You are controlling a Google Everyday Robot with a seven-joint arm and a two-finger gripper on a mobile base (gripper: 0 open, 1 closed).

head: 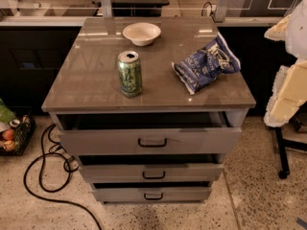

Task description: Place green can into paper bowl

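Camera view: we see the green can (129,74) upright on the table (91,87), nearer us than the paper bowl (141,33) and apart from it. The gripper (289,90) hangs at the right edge; it is open.

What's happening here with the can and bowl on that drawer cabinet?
Nothing is being handled at this moment. The tall slim green drink can stands upright near the front of the grey cabinet top. It is apart from the small off-white paper bowl, which sits empty toward the back. A crumpled blue and white snack bag lies to the right. The robot's pale claw is at the right edge of the view, beside the cabinet and well clear of the can.
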